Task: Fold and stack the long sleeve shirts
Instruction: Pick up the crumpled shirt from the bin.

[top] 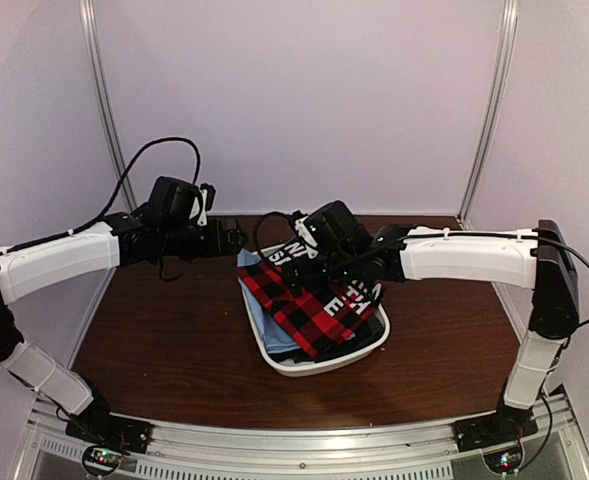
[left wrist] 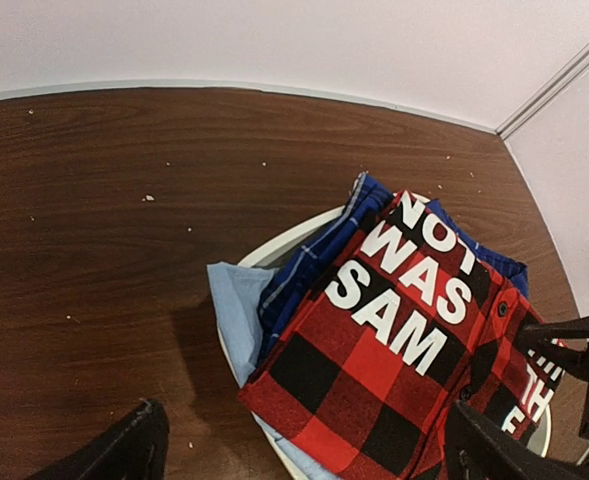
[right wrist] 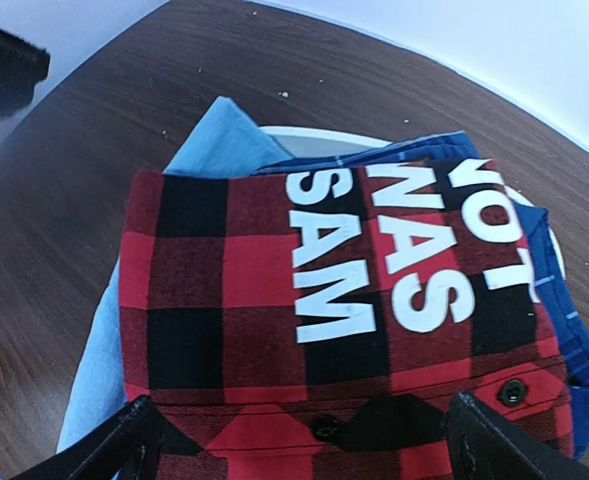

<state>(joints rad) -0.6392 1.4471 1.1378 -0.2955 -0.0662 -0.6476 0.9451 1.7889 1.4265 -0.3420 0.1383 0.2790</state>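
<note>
A red-and-black checked shirt (top: pixel 309 305) with big white letters lies folded on top of a pile in a white tub (top: pixel 324 365). Under it a navy blue plaid shirt (left wrist: pixel 314 260) shows at the far edge. My right gripper (top: pixel 299 268) hovers open just above the red shirt (right wrist: pixel 274 280), its fingers either side of the button placket, with nothing between them. The open left gripper (top: pixel 234 238) hangs over the table left of the tub; in its wrist view the red shirt (left wrist: pixel 374 350) lies between and beyond its fingers (left wrist: pixel 124 450).
A light blue cloth (left wrist: pixel 236 300) lies beneath the shirts and spills over the tub's left rim (left wrist: pixel 274 245). The brown table (top: pixel 164 340) stretches left and front of the tub. White walls with metal rails close in the back and sides.
</note>
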